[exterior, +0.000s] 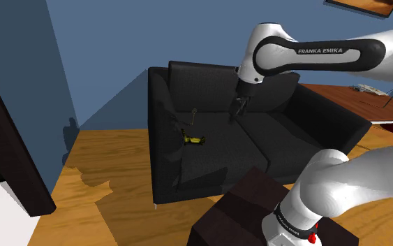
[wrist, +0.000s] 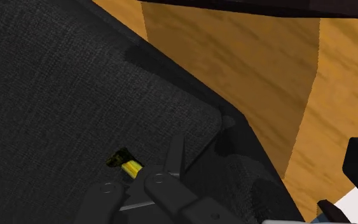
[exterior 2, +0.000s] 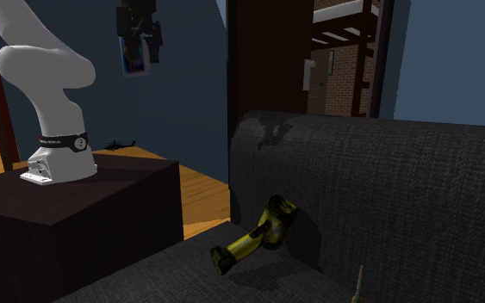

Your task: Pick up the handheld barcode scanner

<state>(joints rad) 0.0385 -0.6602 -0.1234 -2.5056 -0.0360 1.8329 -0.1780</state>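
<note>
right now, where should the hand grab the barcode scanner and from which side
Take the barcode scanner by its slim yellow-and-black handle, midway along, coming down from above with the hand closing across the handle's width. It lies low on the sofa seat, its bulkier head against the upholstery, so a side approach looks blocked.

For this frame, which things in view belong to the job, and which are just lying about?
Job:
- yellow-and-black barcode scanner
- gripper
- dark sofa that the scanner lies on

Lying about:
- thin stick on the sofa seat
- brown table beyond the sofa
</note>
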